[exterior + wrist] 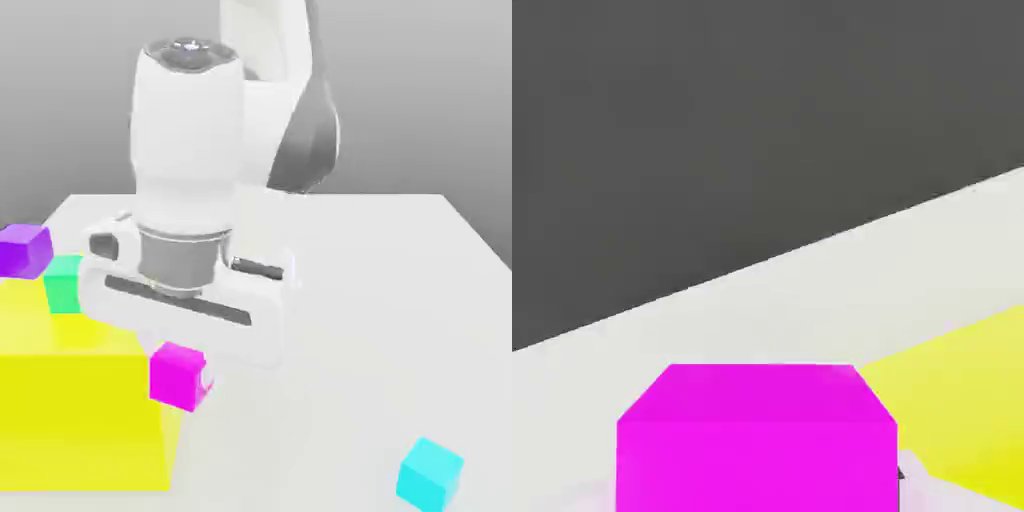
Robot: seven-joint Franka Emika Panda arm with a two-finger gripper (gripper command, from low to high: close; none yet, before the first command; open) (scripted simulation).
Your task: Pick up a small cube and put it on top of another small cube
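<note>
Magenta is what we have in the gripper [196, 384]: the small cube [178, 375] hangs just below the hand, a white fingertip [206, 382] showing against its side on the exterior view's right, so we judge the fingers pinched onto it. It sits just beside the top front corner of the big yellow block [70, 400] and appears lifted clear of the table [400, 300], though we cannot tell for certain whether it touches the block's side. In the hand view the cube [757, 440] looms close beneath the camera, with the yellow block [962, 400] beside it and pale table beyond. We take the pick as done and the carry as the step in hand. Three other small cubes are candidates for the base: a violet-purple cube [24, 250] and a green cube [63, 283] on the exterior view's left, on top of the yellow block, and a cyan cube [430, 475] near the front edge, well apart from everything. Our next move calls for choosing one, raising the held cube enough to clear it, centring squarely above it, lowering until the faces meet, and only then releasing.
</note>
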